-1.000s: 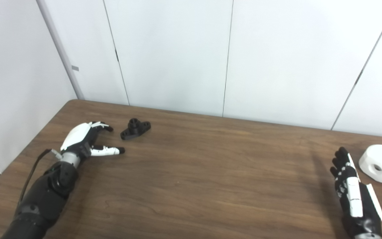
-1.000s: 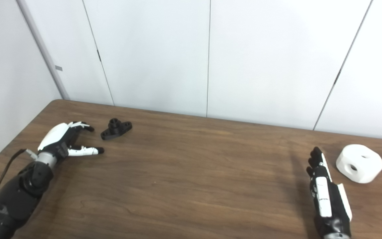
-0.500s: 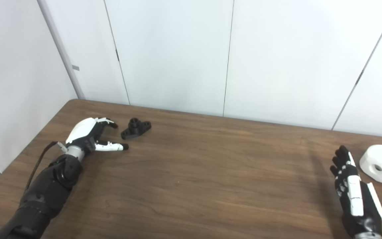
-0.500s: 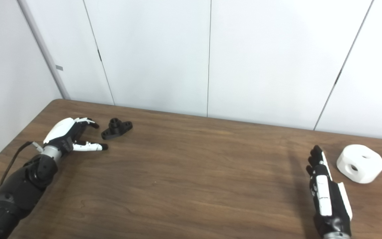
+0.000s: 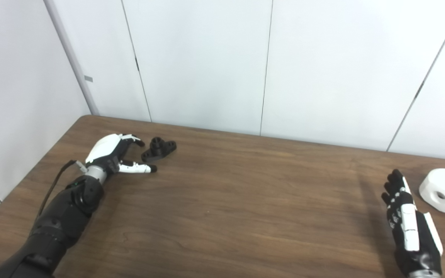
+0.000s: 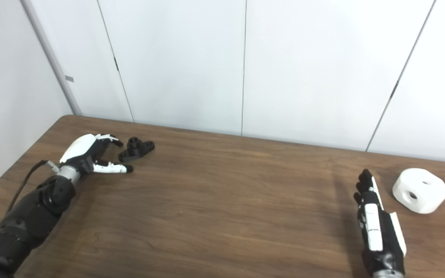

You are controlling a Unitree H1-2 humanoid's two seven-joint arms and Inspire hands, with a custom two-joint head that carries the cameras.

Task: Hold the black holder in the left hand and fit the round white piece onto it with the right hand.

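Reaching in from the left, the left robot hand [image 5: 112,154] lies low on the tabletop [image 5: 222,200] with its fingers spread and empty, thumb stretched out along the wood below the black holder [image 5: 158,149] and the upper fingers curled just beside the holder's near end. From where I stand I cannot tell whether a fingertip already touches it; the holder looks to be lying flat on the wood, its round boss up, near the back left corner.

Across the tabletop, the right robot hand [image 5: 410,224] stands on edge, fingers straight and together-ish but gripping nothing, palm turned away from the round white piece [image 5: 444,190]. That piece sits just beside the fingertips, apart from them, at the far right edge, one round hole facing forward.

By my reading this is the very first step: the approach to the two pick-ups, nothing grasped yet. The next move calls for the left robot hand to slide a little further and close around the holder's narrow body without pushing it away, since it is small and light-looking. The right robot hand needs to shift sideways and wrap the white piece, which looks broad for a one-handed hold.
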